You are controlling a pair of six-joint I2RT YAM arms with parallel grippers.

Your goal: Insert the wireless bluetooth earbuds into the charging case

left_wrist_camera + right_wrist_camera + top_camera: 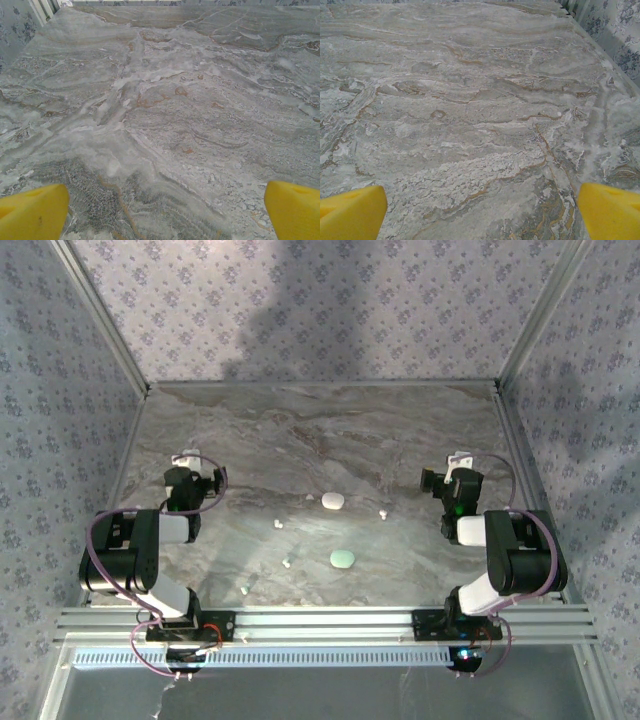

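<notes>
**Grippers wide open, earbuds loose at mid-table**

Jaws are spread wide on both arms, and neither pair has anything between it. In the overhead view the left gripper (188,455) hangs over the marble table (300,430) at centre left of the frame. The right gripper (460,458) hangs at centre right. They are well apart from each other and from the small pieces lying between them.

On the left wrist camera the left fingertips (32,212) show as yellow wedges in the two bottom corners, with bare marble across the gap. The right wrist camera gives the same picture: the right fingertips (350,212) are low in the corners, with stone between them.

All the pieces lie near the middle of the overhead frame. The white case (333,501) lies just below centre, and the mint case (342,559) is below it, near but not touching. The earbuds (278,524) are tiny pale specks loose on the table. One lies to the lower left of the white case, and the second earbud (383,513) lies to that case's right. The third earbud (287,563) sits left of the mint case. The fourth earbud (245,591) lies lowest, near the metal rail (320,620). None of them touches a case. The cases are too small to tell whether they are open.
</notes>
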